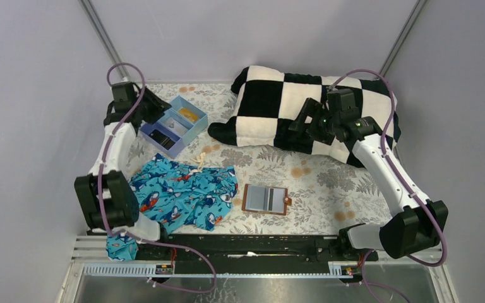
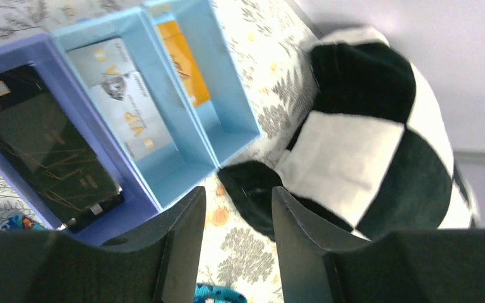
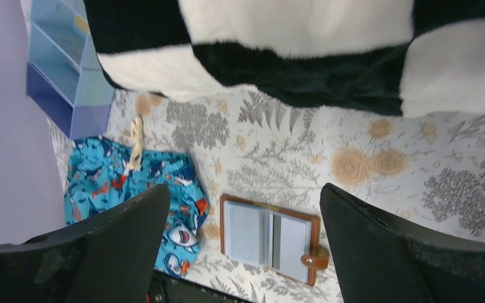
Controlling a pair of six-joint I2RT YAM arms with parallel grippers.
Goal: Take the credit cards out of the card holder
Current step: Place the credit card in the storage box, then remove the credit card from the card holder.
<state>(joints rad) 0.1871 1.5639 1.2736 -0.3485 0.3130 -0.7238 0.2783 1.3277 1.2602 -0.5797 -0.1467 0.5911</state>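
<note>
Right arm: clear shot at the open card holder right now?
Probably yes. The card holder lies open and flat with nothing on it. The right gripper is open, facing it. The checkered cushion and shark-print cloth lie beside the path, not across it.

Credit cards [image 2: 123, 101] in each compartment of one blue three-slot tray [image 2: 227, 129] ahead of left pincer [image 2: 238, 192]; one card holder [image 3: 270, 238] ahead of right pincer [image 3: 245, 189]; one checkered blanket [image 1: 278, 107]; one shark-print shorts [image 1: 183, 192].
</note>
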